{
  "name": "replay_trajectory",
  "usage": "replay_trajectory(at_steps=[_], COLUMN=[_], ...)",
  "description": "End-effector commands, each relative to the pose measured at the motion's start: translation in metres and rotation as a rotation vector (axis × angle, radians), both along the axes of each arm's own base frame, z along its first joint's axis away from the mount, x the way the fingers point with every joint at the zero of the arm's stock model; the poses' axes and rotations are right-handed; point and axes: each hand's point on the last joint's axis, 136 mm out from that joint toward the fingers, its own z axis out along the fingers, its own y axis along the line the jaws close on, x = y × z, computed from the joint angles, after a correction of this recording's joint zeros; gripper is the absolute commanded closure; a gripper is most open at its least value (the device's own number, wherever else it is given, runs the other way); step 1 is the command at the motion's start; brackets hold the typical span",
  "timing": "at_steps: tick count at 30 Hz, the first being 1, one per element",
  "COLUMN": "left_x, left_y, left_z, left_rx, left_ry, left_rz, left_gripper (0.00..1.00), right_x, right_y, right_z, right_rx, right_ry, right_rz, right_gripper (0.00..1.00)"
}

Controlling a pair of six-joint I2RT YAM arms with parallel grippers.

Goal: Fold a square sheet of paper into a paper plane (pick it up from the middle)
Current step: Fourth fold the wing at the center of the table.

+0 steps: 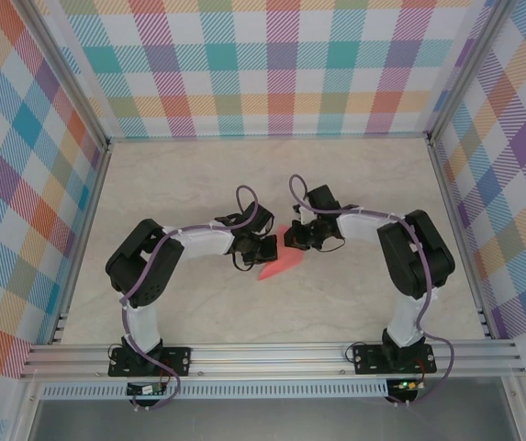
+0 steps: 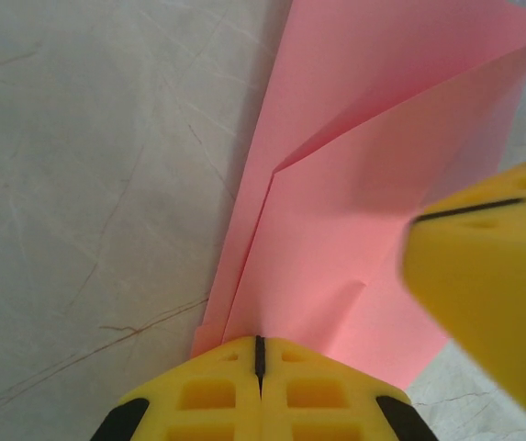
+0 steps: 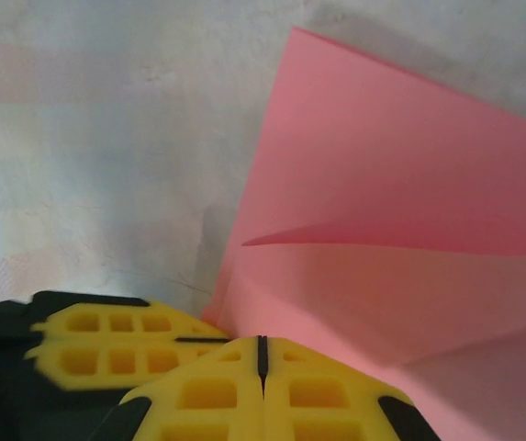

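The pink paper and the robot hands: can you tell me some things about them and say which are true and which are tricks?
1. The pink paper is flat with no folds. False: it has folded layers.
2. The left gripper and the right gripper are both shut. True.
3. The paper lies against the back wall. False: it is in the middle of the table, between the grippers.
4. The walls are checked in many colours. True.
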Motion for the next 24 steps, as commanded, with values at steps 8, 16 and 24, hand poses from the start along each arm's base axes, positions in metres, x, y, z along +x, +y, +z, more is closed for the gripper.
replay_trajectory(at_steps=[8, 16, 24], left_x=[-0.045, -0.053, -0.051], left_y=[0.050, 0.057, 0.054], left_z=[-0.052, -0.058, -0.056], left_rx=[0.251, 0.270, 0.255], left_ry=[0.165, 0.186, 0.179], left_rz=[-0.020, -0.021, -0.027], left_gripper=[1.00, 1.00, 1.00], right_x=[0.033, 0.065, 0.094], right_y=[-0.027, -0.087, -0.115], right_z=[-0.026, -0.042, -0.014], right_rx=[-0.058, -0.123, -0.139], right_ry=[0.040, 0.095, 0.038], right_rz=[-0.098, -0.327, -0.460], right_gripper=[1.00, 1.00, 1.00])
